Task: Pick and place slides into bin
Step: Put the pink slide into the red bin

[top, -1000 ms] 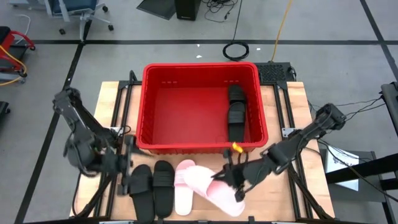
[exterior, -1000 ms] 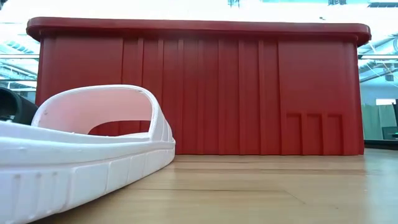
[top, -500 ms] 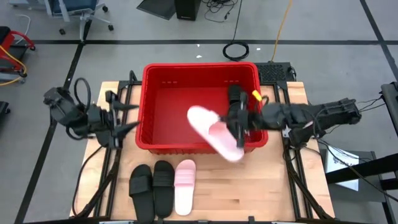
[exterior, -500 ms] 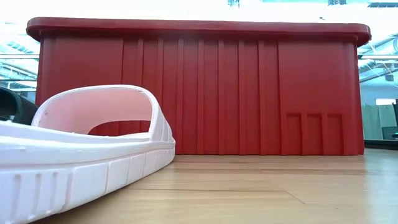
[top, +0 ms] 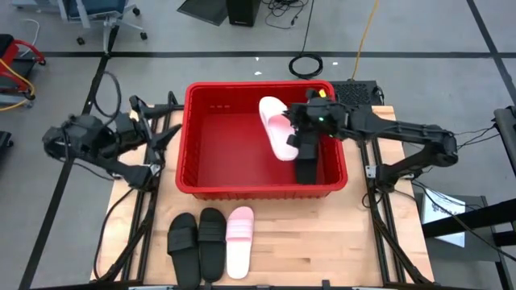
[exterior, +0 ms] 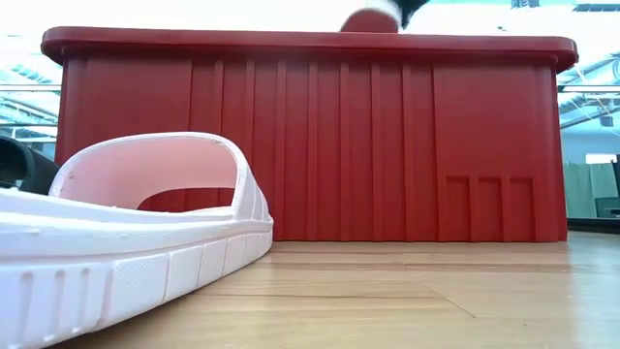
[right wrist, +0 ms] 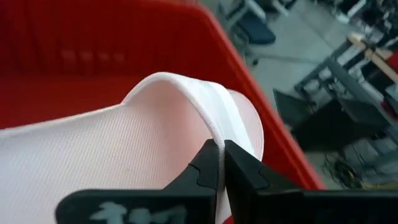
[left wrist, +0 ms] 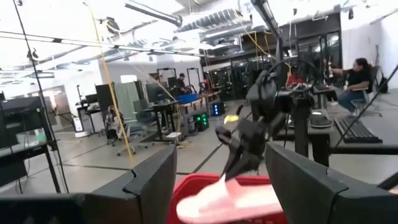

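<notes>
Pinching the strap edge of a pink slide (right wrist: 155,143) between its two dark fingers, the right gripper (top: 300,133) is clamped tight on it and holds it in the air over the far right part of the red bin (top: 193,133), above the rim rather than down on the floor, which suggests it is carrying the sandal to a drop spot instead of setting it down. Gripping by the thin strap edge lets the sole hang free, so it should fall clear once released. Under the gripper, a black slide (top: 307,165) already lies along the bin's right wall. On the wooden table (top: 339,242) in front of the bin, two black slides (top: 197,240) and a second pink slide (top: 239,240) lie side by side, awaiting pickup. The left gripper (top: 149,141) waits with its fingers spread and nothing between them, off the bin's left side. No brand or writing can be read on anything.
</notes>
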{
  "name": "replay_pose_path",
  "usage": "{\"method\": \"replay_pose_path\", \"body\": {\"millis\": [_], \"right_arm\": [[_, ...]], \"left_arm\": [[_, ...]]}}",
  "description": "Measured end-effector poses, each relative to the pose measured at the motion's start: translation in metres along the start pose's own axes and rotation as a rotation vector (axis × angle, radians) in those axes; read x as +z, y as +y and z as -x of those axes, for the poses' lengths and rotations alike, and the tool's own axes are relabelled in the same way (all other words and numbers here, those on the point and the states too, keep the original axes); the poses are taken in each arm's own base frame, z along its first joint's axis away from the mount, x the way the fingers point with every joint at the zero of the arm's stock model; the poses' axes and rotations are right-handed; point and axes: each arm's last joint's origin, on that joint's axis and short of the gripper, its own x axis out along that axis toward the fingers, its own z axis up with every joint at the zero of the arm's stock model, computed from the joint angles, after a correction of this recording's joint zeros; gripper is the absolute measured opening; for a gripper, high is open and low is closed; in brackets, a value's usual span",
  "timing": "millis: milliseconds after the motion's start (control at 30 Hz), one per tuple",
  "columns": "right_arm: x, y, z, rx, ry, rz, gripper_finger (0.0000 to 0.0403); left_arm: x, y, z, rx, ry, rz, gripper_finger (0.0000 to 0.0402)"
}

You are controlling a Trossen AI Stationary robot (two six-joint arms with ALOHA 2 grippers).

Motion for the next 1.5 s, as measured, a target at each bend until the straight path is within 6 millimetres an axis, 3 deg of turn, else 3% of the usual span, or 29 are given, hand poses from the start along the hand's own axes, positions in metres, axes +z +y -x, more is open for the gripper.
{"method": "replay_pose_path", "body": {"millis": [267, 467, 933, 1267, 1500], "right_arm": [[-0.015, 0.001, -0.039, -0.009, 0.119, 0.025, 0.0004], [-0.025, 0.001, -0.057, 0.022, 0.145, 0.028, 0.0004], [-0.096, 0.001, -0.089, -0.043, 0.116, -0.031, 0.0004], [-0.137, -0.008, -0.098, -0.109, 0.113, -0.061, 0.0004], [-0.148, -0.007, -0.110, -0.073, 0.103, -0.069, 0.0004]], "left_arm": [[-0.012, 0.017, -0.013, 0.050, 0.034, -0.010, 0.0250], [-0.040, 0.028, -0.023, 0.104, 0.075, -0.021, 0.0250], [-0.101, 0.042, -0.033, 0.089, 0.075, 0.053, 0.0250], [-0.102, 0.046, -0.034, 0.042, 0.006, 0.091, 0.0250], [-0.101, 0.046, -0.034, 0.029, -0.009, 0.092, 0.0250]]}}
